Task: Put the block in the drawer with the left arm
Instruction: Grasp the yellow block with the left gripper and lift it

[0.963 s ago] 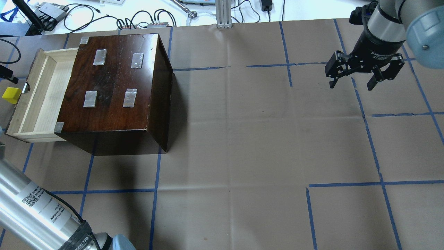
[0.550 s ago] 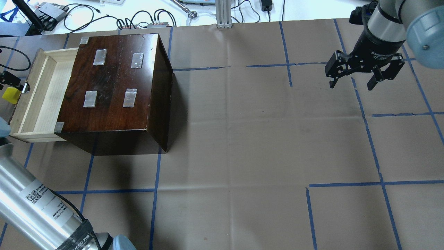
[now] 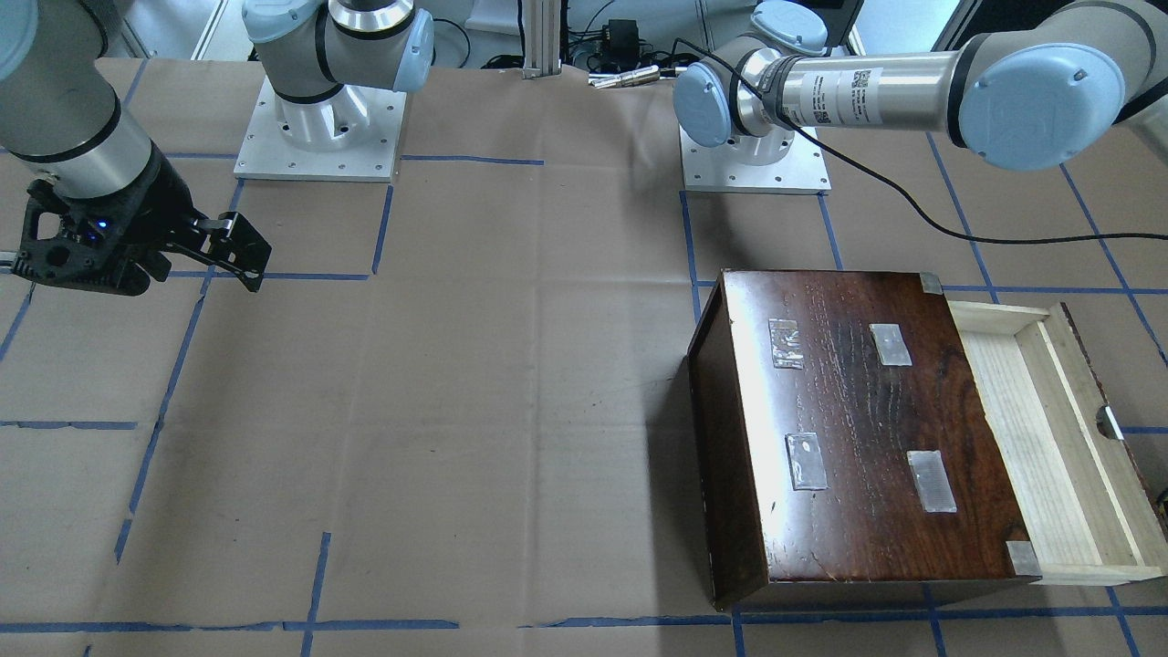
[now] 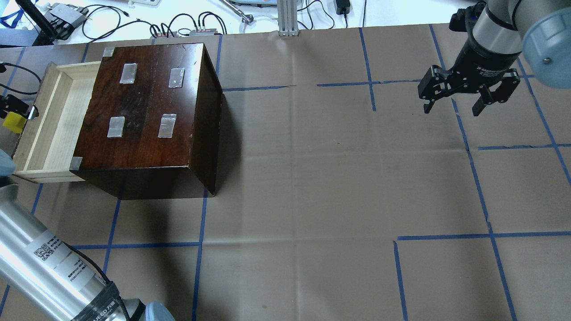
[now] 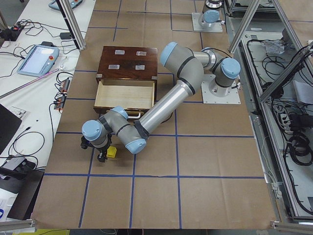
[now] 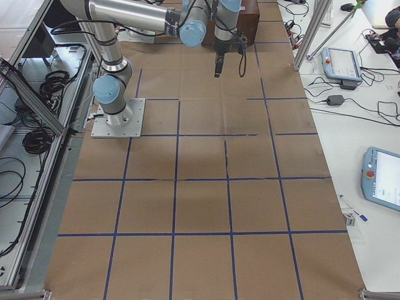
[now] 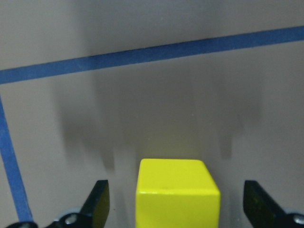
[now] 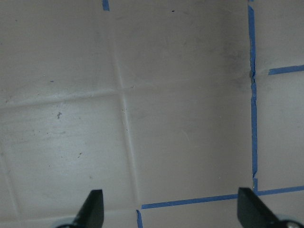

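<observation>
block [image 7: 177, 194] | between left jaws | gap each side, untouched

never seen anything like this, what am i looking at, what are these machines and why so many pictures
These are two silver-grey robot arms, left and right, at a table covered in brown paper with blue tape lines. Each ends in a black two-finger gripper. The pictures show one moment from several cameras: one above and behind the robot, one facing it, one at each table end, one on each wrist. On it stands a glossy dark brown wooden box with its pale wood drawer pulled open; nothing shows inside it. Outside the drawer's front, on the paper, sits a small yellow cube. The left gripper is open, a finger on either side of the cube, not touching it. The right gripper hangs open over the paper. Nothing is held.
</observation>
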You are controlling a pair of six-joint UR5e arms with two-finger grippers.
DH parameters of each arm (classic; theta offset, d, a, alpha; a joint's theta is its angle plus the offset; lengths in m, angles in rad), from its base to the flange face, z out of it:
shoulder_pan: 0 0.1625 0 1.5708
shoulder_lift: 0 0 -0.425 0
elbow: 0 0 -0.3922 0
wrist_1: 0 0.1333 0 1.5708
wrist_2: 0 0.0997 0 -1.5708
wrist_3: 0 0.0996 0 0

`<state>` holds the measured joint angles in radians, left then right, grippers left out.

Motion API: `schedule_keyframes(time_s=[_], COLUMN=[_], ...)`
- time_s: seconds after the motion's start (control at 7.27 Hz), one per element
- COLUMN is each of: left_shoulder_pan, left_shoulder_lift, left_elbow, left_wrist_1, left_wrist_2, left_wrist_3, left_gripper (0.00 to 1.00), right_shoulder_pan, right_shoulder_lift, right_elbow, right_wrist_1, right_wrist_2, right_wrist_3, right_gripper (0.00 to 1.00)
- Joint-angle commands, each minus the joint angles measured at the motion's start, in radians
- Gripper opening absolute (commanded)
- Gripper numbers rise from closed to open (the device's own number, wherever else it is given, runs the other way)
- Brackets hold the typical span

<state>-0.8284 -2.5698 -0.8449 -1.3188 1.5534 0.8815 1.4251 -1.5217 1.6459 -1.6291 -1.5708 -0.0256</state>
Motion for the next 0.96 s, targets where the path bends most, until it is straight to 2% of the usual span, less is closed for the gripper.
schedule_keyframes(time_s=[0.0,0.14,0.28,0.41,0.69,0.83], left_shoulder_pan=[0.0,0.0,0.002,0.002,-0.001,-0.002], left_shoulder_lift=[-0.026,-0.021,-0.009,-0.01,0.029,0.108], left_elbow=[0.007,0.01,0.007,0.007,0.007,0.001], left_wrist_1=[0.001,0.001,0.0,0.0,-0.025,-0.128], left_wrist_2=[-0.004,-0.001,0.013,0.011,0.011,0.013], left_wrist_3=[0.002,0.004,0.007,0.004,-0.001,0.004], left_gripper=[0.94,0.61,0.04,0.0,0.0,0.0], right_shoulder_pan=[0.0,0.0,0.0,0.0,0.0,0.0], right_shoulder_lift=[0.0,0.001,0.0,0.0,0.0,0.0], right_elbow=[0.0,0.0,-0.001,0.0,0.0,0.0], right_wrist_1=[0.0,0.0,0.0,0.0,0.0,0.0], right_wrist_2=[0.0,0.0,0.0,0.0,0.0,0.0], right_wrist_3=[0.001,0.0,-0.001,0.001,-0.001,-0.001], right_gripper=[1.0,1.0,1.0,1.0,1.0,1.0])
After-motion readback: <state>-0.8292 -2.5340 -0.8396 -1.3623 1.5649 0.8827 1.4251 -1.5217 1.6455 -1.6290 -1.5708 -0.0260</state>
